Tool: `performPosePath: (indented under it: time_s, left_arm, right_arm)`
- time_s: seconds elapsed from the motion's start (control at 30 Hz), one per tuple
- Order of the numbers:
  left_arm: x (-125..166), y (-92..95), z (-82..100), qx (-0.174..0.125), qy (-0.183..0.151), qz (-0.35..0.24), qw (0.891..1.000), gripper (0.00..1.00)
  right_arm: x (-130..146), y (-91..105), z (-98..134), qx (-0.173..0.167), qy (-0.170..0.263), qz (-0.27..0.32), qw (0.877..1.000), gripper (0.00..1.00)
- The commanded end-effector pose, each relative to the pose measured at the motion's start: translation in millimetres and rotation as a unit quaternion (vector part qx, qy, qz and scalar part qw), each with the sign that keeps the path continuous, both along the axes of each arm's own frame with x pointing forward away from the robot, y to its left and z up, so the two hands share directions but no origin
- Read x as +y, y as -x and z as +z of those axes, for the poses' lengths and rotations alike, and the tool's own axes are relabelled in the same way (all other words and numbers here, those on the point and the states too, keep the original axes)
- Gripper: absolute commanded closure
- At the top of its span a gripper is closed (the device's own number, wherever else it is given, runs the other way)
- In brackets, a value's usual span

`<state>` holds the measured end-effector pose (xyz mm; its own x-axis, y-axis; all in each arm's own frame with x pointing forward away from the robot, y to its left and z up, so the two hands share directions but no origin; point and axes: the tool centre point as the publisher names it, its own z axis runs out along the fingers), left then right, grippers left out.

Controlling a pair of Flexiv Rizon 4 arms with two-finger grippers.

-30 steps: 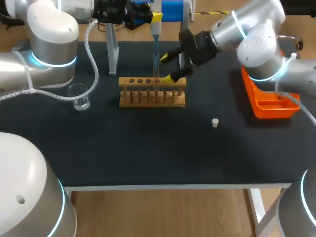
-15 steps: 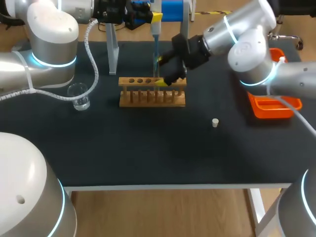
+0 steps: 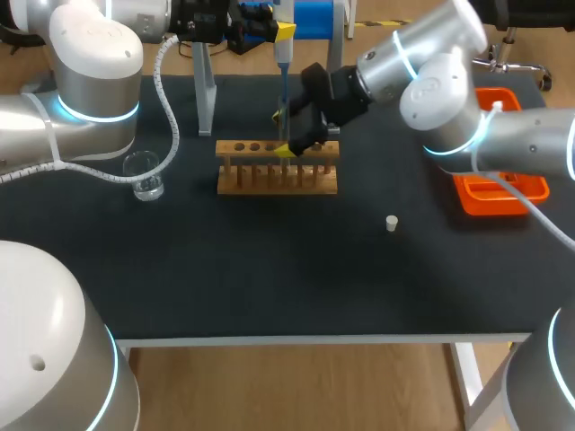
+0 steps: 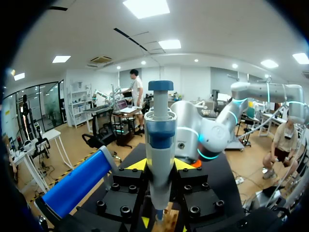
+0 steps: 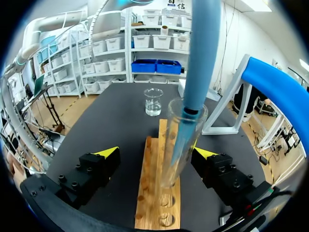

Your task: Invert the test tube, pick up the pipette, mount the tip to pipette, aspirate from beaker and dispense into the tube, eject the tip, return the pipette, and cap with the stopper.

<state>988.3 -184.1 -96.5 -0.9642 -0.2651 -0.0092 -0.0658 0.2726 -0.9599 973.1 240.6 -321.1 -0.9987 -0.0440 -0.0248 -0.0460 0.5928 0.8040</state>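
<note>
Looking down at the tabletop [image 3: 269, 269], can see the left end effector [image 4: 160, 166] clamped on the pipette [image 4: 160, 140], squeezing the body from both sides and holding it upright over the wooden rack [image 3: 277, 168]. Got the pipette's blue tip [image 5: 197, 60] poking down into the mouth of the test tube [image 5: 179, 145], with the tube itself standing mouth-up in one of the rack's holes and leaning a bit. Also spotting the right end effector [image 5: 157, 154] parked right at the rack, fingers spread wide on either side of the tube and not gripping anything: one yellow fingertip [image 5: 203, 153] just beside the glass, the other well apart from it. Can't really tell about actual contact on that near side, tbh. Over toward the left arm, got a glass beaker [image 3: 144, 175] sitting near the rack's left end, not touching it. Seeing the little white stopper [image 3: 392, 223] lying on its own closer to the front edge, off to the rack's right and well apart from it. Also got an orange tray [image 3: 485, 205] at the right side, partly under the right arm, plus a stand with a blue bar [image 3: 314, 18] at the back behind the rack.
</note>
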Motion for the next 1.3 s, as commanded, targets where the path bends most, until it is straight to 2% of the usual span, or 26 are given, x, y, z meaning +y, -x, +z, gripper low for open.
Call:
performPosePath:
  time_s: [0.03,0.8,1.3]
  left_arm:
    - [0,0.1,0.9,0.000,-0.001,0.001,1.000,1.00]
    - [-1,1.5,3.4,-0.001,-0.003,0.000,1.000,1.00]
    - [-3,2.8,12.3,-0.007,-0.012,0.002,1.000,1.00]
  right_arm:
    - [1,-3.6,-1,0.003,0.003,-0.002,1.000,0.00]
    - [1,-3.6,-1,0.003,0.003,-0.002,1.000,0.00]
    - [1,-3.6,-1,0.003,0.003,-0.002,1.000,0.00]
